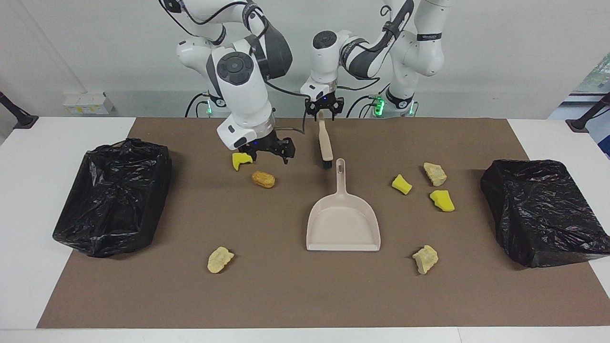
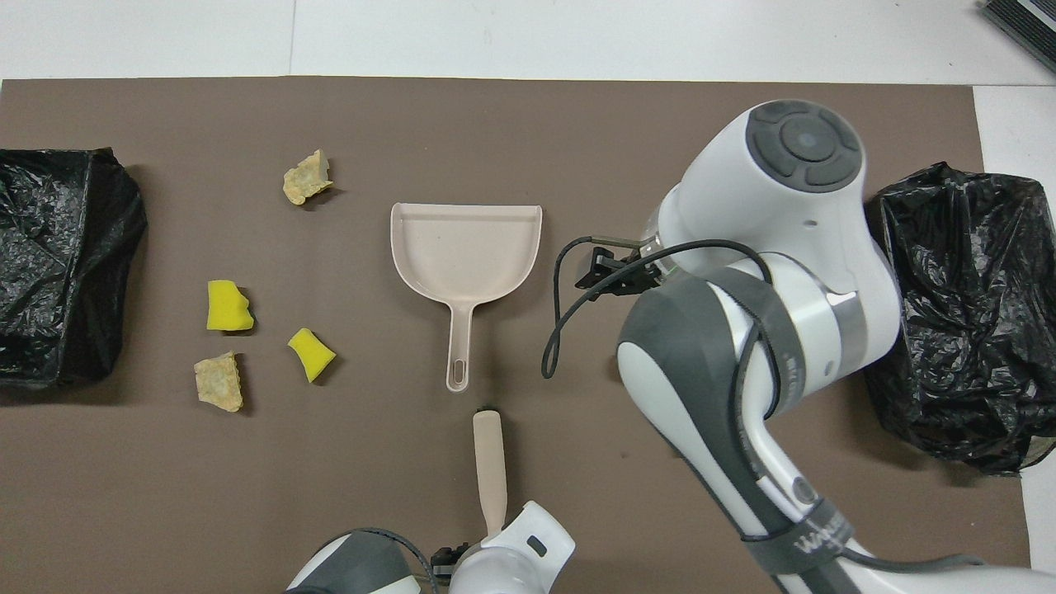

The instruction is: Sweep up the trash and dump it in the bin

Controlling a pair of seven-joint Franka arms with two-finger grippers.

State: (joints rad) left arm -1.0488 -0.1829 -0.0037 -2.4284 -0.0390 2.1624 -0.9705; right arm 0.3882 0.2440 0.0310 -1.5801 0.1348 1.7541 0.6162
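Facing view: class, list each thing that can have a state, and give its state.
dustpan: flat on the mat, empty.
brush: lying on the mat, handle end at the left gripper.
right gripper: open, empty, over the mat.
trash: all loose on the mat.
bin at the right arm's end: bag drawn over the top.

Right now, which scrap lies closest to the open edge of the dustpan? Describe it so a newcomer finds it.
Start at the beige dustpan mid-mat. Off the corner of its wide mouth, toward the left arm's end, lies a pale crumbly lump. It lies alone, farther from the robots than the sponge pieces.
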